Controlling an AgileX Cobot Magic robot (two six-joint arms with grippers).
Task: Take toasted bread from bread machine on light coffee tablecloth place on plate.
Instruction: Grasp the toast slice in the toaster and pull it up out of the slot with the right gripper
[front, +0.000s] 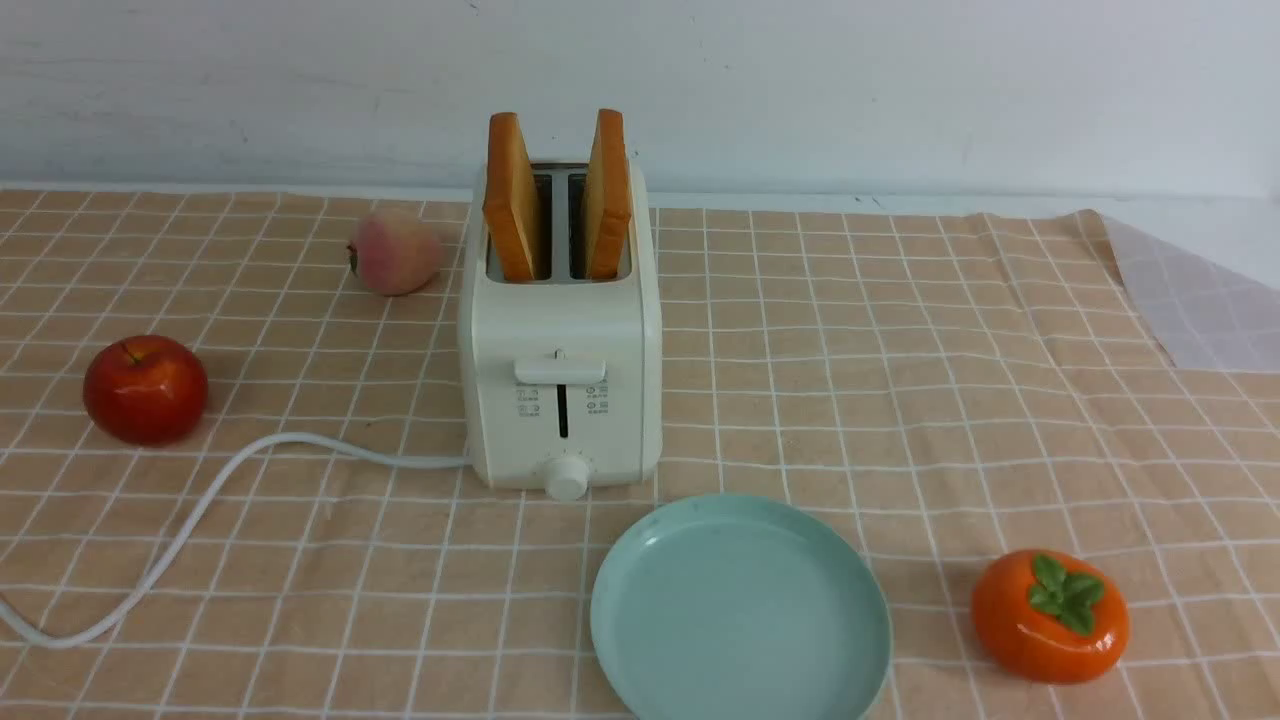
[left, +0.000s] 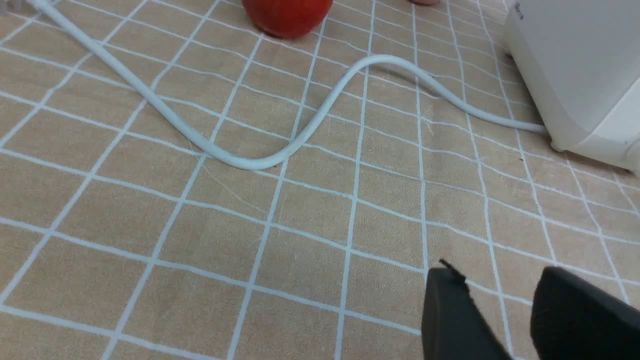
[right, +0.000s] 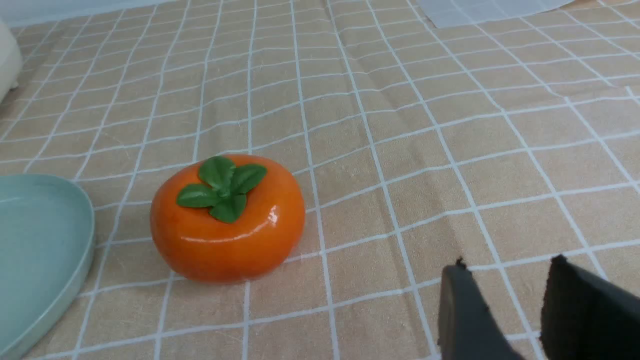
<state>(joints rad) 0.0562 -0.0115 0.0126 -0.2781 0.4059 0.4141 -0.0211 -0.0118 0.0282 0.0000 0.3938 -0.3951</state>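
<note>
Reaching step: descend over the bread machine; pinch one toasted bread slice by its raised top edge; lift straight up.
Slices: both upright in the bread machine slots.
Plate: just before the bread machine.
Left hand: parted, empty.
Right hand: parted, empty.
Hidden: slice lower halves; arms absent from front view.

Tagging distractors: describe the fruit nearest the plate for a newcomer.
Start at the boxy cream-white toaster, then drop to the round pale teal plate before it. Right of the plate sits a glossy orange persimmon; only it has a green leafy cap.
</note>
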